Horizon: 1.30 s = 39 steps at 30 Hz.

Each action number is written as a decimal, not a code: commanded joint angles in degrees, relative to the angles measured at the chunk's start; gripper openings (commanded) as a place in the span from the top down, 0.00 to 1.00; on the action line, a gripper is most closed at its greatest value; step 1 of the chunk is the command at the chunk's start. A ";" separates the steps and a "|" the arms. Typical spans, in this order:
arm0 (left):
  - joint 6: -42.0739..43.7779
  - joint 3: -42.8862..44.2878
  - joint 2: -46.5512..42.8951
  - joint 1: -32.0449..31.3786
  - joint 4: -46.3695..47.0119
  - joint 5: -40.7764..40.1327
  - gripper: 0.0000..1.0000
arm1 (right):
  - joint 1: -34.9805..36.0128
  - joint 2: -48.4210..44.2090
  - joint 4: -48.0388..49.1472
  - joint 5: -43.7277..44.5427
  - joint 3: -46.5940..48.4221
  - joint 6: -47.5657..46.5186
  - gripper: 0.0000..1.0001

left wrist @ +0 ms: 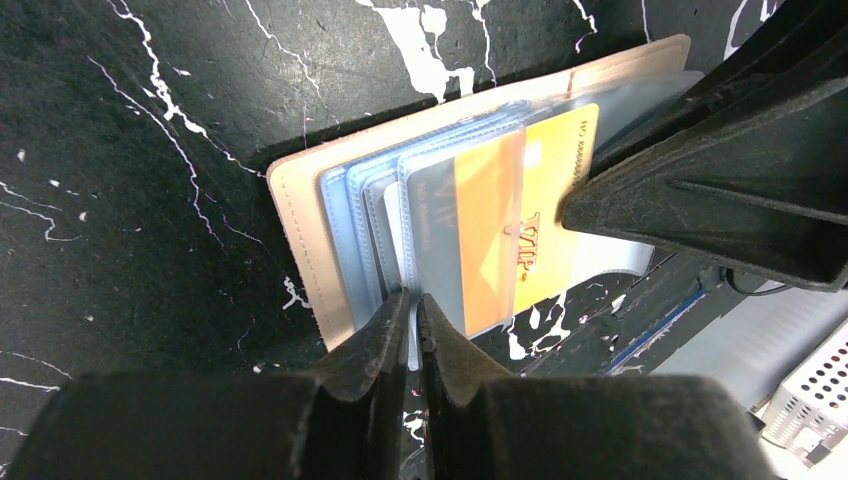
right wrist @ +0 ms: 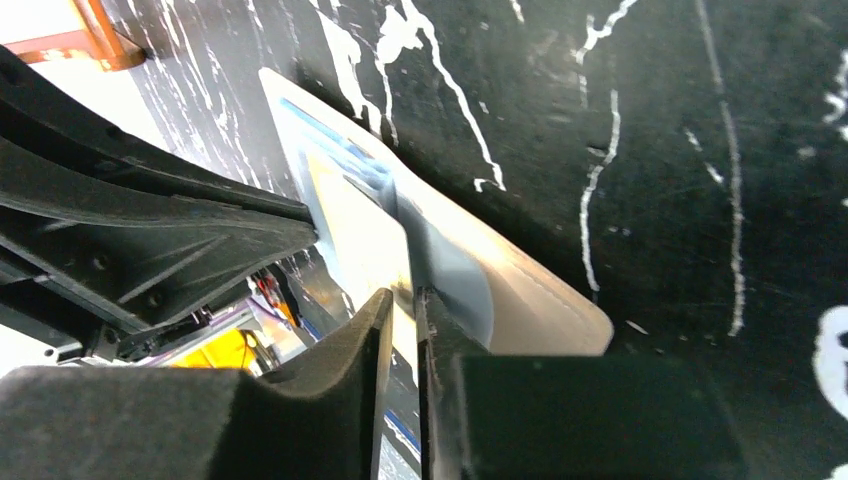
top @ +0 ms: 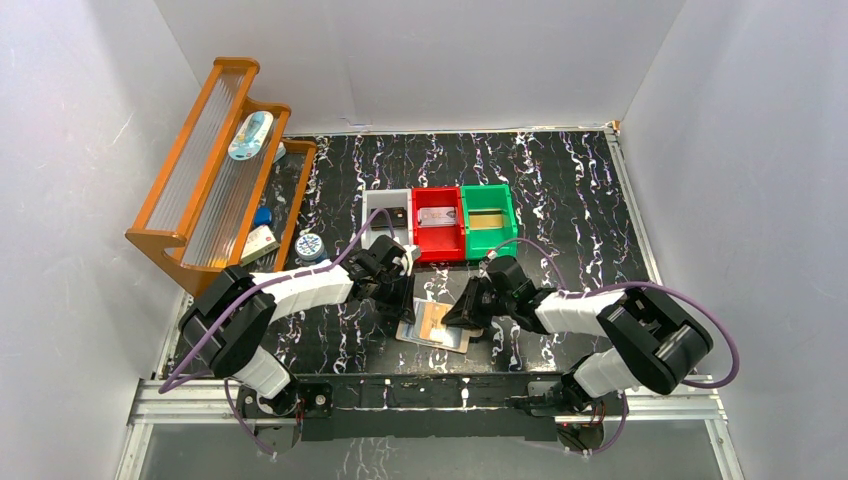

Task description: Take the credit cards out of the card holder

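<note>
Tan card holder [top: 432,325] lies open and flat on the black marbled table [left wrist: 130,200], between the two claws. An orange card [left wrist: 500,230] sits in its top clear pocket.

Left gripper [left wrist: 412,300]: jaws pressed nearly together, pinching a pale blue pocket edge.

Right gripper [right wrist: 405,300]: jaws nearly together on a thin edge by the orange card. Card or sleeve, cannot tell.

Beyond both claws: grey bin [top: 372,215], red bin [top: 440,252], green bin [top: 490,246]. Wooden rack [top: 200,180] stands left of the left gripper.

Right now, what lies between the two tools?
The open card holder, with an orange card in its pockets, between the left tool and right tool; clearest in the top view.
</note>
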 commanded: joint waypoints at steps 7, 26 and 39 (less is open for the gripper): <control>1.89 -0.42 -1.69 -0.53 -6.18 -4.86 0.86 | -0.39 3.91 6.56 -0.55 -2.99 4.08 0.65; 1.47 3.79 -1.12 -0.86 3.04 7.70 0.75 | -0.41 2.44 -0.85 2.40 -0.18 1.29 0.85; -0.61 0.74 4.57 -1.43 -0.29 2.55 0.87 | -0.34 3.70 7.83 1.27 -1.43 5.29 0.68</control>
